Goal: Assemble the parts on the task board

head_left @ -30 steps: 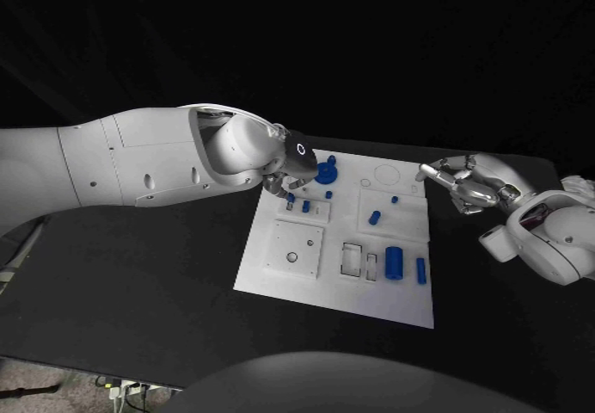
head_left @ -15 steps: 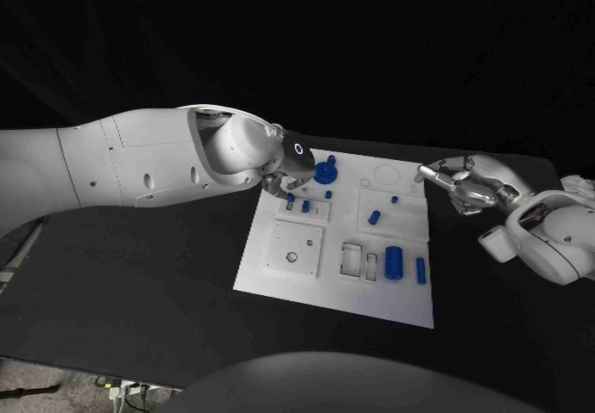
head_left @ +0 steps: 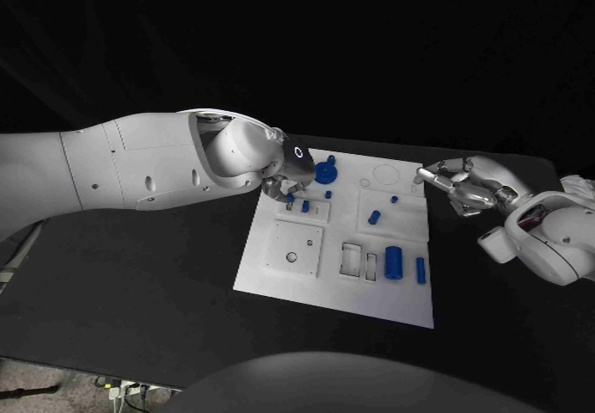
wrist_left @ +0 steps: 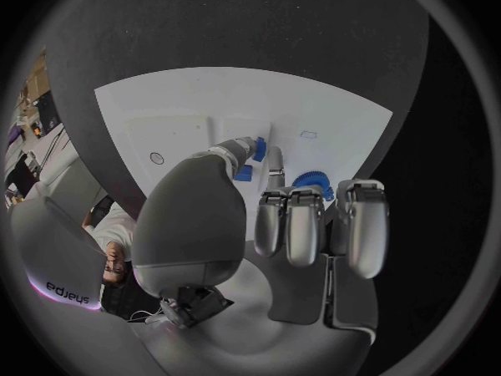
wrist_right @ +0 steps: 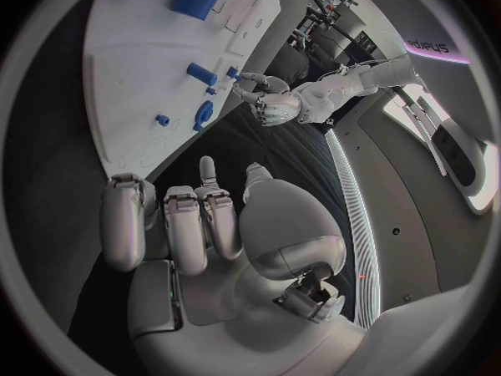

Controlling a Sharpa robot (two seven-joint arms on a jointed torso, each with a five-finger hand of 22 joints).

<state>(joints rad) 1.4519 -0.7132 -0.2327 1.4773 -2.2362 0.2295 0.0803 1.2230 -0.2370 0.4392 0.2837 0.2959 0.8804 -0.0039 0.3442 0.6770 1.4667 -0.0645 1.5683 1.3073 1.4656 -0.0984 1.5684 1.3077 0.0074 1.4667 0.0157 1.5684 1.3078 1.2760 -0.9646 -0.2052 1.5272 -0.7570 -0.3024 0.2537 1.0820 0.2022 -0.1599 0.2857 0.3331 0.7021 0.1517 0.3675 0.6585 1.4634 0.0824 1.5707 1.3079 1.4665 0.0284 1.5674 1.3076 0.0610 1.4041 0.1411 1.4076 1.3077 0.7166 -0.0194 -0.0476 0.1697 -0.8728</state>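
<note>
Left hand: silver left hand [head_left: 289, 184] hovers nearly shut and empty above the small blue pegs, over the white rectangular task board [head_left: 310, 275].
Adjacent part: blue round gear [head_left: 326, 171] just beside the hand.
Right hand: right hand [head_left: 462, 187] at the board's right edge, fingers curled, holding nothing.

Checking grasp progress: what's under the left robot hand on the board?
Under the left robot hand, small blue pegs stand on the white task board; its fingertips hover above them. The arm hides the board's corner.
</note>
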